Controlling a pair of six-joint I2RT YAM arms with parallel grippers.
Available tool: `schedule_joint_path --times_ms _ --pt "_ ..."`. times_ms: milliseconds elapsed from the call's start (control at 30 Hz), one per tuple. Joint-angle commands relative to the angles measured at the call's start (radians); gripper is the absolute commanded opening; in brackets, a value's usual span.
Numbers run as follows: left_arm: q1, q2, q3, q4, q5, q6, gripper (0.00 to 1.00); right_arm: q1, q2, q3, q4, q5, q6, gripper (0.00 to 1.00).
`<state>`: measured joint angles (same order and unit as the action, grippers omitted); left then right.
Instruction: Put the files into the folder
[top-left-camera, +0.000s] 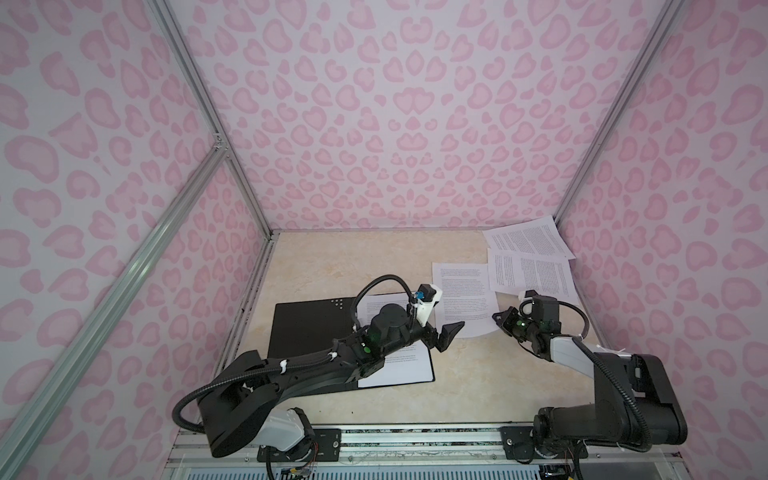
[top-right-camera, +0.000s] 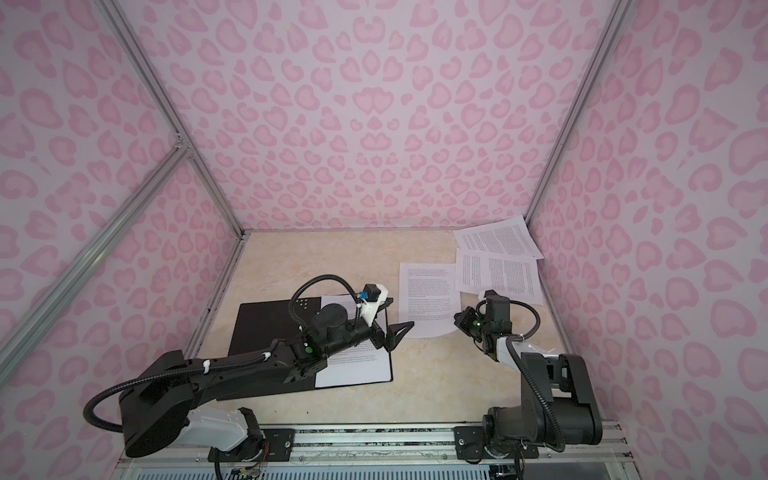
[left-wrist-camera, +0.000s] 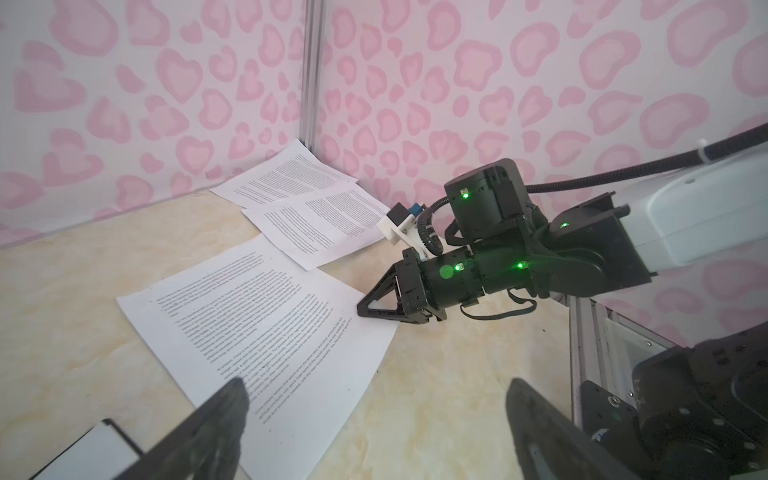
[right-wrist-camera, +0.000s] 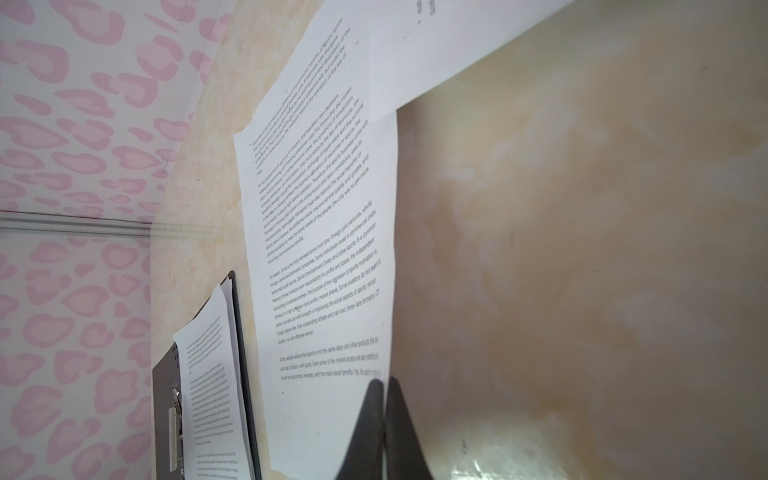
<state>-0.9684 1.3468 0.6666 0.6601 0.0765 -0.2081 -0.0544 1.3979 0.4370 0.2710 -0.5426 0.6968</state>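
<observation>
Item: folder (top-left-camera: 307, 332), lying open on the left of the marbled surface (top-left-camera: 332, 266), black inside facing up; a few printed sheets (top-left-camera: 399, 372) already lie on its right half, partly hidden under the left arm

Item: files, loose. One middle sheet (top-left-camera: 461, 291) lies flat just right of the folder, its near right corner curled. Further sheets (top-left-camera: 525, 241) overlap in the far right corner, against the pink wall

Item: left claw (top-left-camera: 451, 336), released, jaws spread wide, held above the gap between the folder and the middle sheet, grasping nothing

Item: right claw (left-wrist-camera: 360, 308), clenched, tips together at the right edge of the middle sheet (right-wrist-camera: 324, 232); it appears to nip that edge, though the wrist view is too oblique to confirm paper between the tips
</observation>
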Motion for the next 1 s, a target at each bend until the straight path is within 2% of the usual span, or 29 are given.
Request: schedule_joint_path --times_ms 0,100,167,267,433,533,600,767,967 --pt "0.0 -0.145 -0.125 0.168 -0.129 0.006 0.98 0.001 -0.009 -0.01 0.029 -0.008 0.007 0.0" --pt "0.0 -0.34 -0.259 0.156 -0.217 -0.014 0.98 0.002 -0.022 -0.017 0.032 -0.008 0.012 0.0" --pt "0.0 -0.496 -0.329 0.075 -0.306 -0.038 0.98 0.002 -0.034 -0.026 0.043 -0.014 0.021 0.0" --pt "0.003 -0.71 -0.377 -0.19 -0.443 -0.095 0.98 0.013 -0.072 -0.033 0.042 -0.016 0.03 0.0" --pt "0.008 -0.985 -0.405 -0.67 -0.678 -0.194 0.98 0.073 -0.203 -0.029 -0.017 0.022 0.035 0.0" --pt "0.008 -1.135 -0.491 -0.776 -0.871 -0.265 0.97 0.151 -0.311 -0.002 -0.084 0.09 0.036 0.0" --pt "0.009 -1.228 -0.493 -0.855 -0.954 -0.332 0.97 0.2 -0.361 0.032 -0.119 0.118 0.05 0.0" --pt "0.004 -1.418 -0.523 -0.886 -0.915 -0.313 0.97 0.299 -0.427 0.186 -0.247 0.234 0.048 0.0" --pt "0.0 -1.299 -0.485 -0.875 -0.906 -0.309 0.97 0.398 -0.31 0.385 -0.252 0.258 0.086 0.0"
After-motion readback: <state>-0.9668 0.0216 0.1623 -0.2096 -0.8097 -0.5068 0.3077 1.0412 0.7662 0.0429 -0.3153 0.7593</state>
